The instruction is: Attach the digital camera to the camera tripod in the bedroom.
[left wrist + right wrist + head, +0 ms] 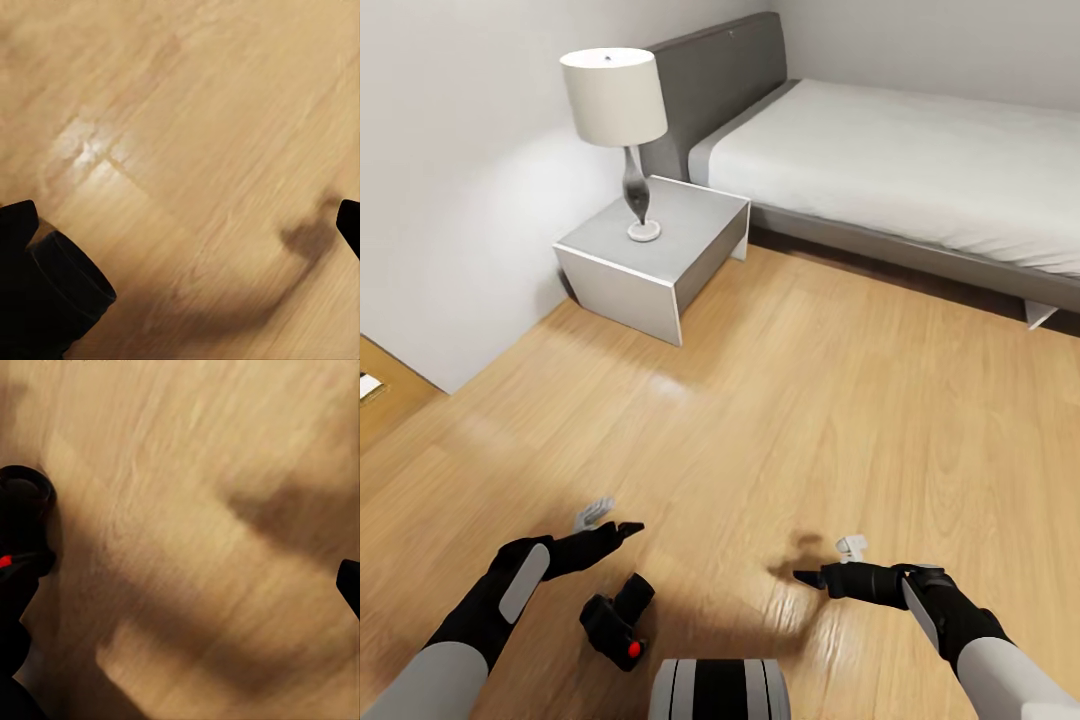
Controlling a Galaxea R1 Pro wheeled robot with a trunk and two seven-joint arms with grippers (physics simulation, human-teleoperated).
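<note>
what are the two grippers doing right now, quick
Left gripper: open, holding nothing; digital camera sits apart, below it.
Right gripper: open, empty.

Black forearms with grey oval panels, white upper sleeves, black grippers, and a white trunk striped black.

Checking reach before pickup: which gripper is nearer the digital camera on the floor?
Left. The left gripper hovers just above and slightly left of the digital camera in the head view; the right gripper is well off to the camera's right, across bare floor.
</note>
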